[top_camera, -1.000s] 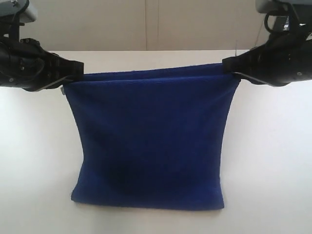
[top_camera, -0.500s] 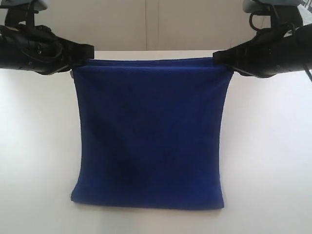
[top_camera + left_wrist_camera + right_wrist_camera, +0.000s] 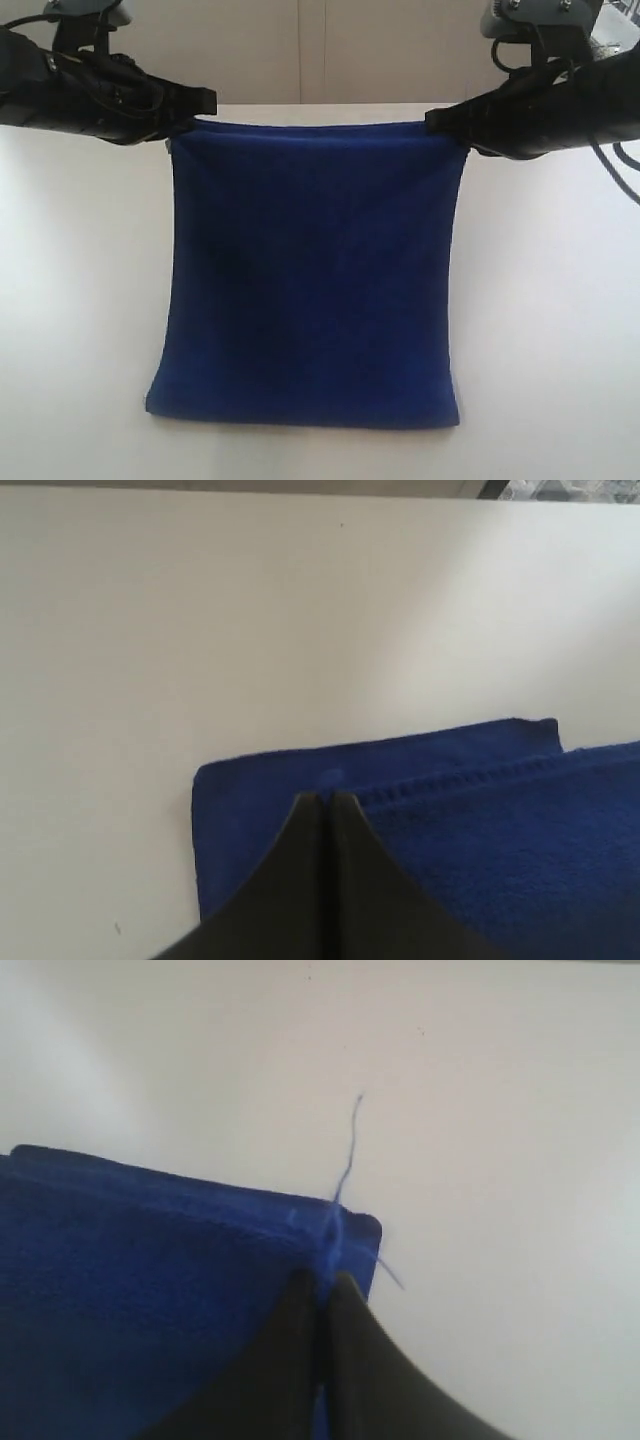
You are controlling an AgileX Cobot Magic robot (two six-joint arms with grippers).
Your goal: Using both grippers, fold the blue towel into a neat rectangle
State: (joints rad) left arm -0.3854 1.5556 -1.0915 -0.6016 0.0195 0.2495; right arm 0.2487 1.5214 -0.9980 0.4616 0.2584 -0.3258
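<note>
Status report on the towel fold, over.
Left gripper shut on one corner of the blue towel, right gripper shut on the other. Held edge taut above its lower layer on the table. No obstruction in view.

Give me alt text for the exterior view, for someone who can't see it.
The left gripper and right gripper each pinch an upper corner of a blue towel, stretching it taut between them. Its bottom edge rests on a white table.

White tabletop (image 3: 70, 300) is filling most of the view, evenly lit; plain beige wall (image 3: 200, 50) is running behind, vertical seam (image 3: 299, 50) splitting it.
</note>
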